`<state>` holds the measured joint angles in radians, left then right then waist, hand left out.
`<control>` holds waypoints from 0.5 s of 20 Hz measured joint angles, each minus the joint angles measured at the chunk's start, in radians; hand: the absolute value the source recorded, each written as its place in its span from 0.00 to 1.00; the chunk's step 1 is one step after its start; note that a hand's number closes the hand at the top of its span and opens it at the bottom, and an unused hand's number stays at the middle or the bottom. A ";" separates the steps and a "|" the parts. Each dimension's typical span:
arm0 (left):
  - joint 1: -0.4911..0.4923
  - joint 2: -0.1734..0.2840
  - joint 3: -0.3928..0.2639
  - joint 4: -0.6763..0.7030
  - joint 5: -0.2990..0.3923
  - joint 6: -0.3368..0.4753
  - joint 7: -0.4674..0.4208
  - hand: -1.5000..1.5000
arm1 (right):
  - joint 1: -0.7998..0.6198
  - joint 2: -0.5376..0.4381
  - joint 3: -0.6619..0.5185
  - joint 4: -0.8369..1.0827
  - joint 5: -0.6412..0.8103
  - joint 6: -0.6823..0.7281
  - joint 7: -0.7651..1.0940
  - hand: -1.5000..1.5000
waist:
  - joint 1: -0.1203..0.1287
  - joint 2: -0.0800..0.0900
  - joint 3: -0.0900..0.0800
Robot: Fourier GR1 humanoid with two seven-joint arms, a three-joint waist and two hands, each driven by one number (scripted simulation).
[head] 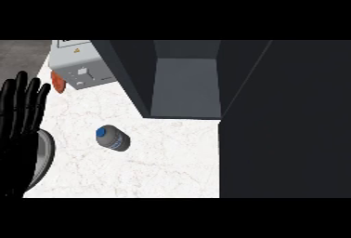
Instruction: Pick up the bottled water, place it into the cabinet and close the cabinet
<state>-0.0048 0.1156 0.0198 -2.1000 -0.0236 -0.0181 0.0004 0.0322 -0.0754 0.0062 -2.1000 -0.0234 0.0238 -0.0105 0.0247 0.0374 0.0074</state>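
- Fingers of the left hand are straight and spread, pointing up along the counter's left edge; they hold nothing and touch nothing visible.
- Right hand does not show in the head view.
- Bottled water stands on the white marble counter, blue cap up, near the middle and well apart from the hand.
- Cabinet sits open along the counter's far edge, its dark door swung out over the right side.
- Grey appliance occupies the far left corner.
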 measured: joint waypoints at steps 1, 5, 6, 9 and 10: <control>0.010 -0.002 -0.013 0.002 0.004 -0.013 -0.007 0.00 | -0.002 0.004 0.006 0.012 0.005 0.001 -0.005 0.00 | -0.005 -0.008 -0.002; 0.010 0.025 -0.087 -0.001 0.109 -0.152 -0.043 0.00 | 0.027 -0.005 0.024 -0.027 0.032 0.007 -0.012 0.00 | -0.027 -0.029 -0.006; 0.005 0.034 -0.112 -0.003 0.140 -0.196 -0.053 0.00 | 0.036 -0.012 0.029 -0.043 0.043 0.009 -0.013 0.00 | -0.035 -0.032 -0.007; 0.076 0.015 -0.175 0.059 0.259 -0.245 0.042 0.00 | 0.089 0.032 0.075 -0.033 -0.058 0.013 0.049 0.00 | -0.043 -0.029 -0.007; 0.101 0.019 -0.186 0.063 0.299 -0.262 0.074 0.00 | 0.113 0.041 0.081 -0.042 -0.091 0.017 0.071 0.00 | -0.043 -0.031 -0.007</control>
<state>0.0966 0.1347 -0.1660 -2.0369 0.2749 -0.2798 0.0745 0.1448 -0.0341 0.0876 -2.1419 -0.1144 0.0407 0.0602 -0.0184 0.0059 0.0006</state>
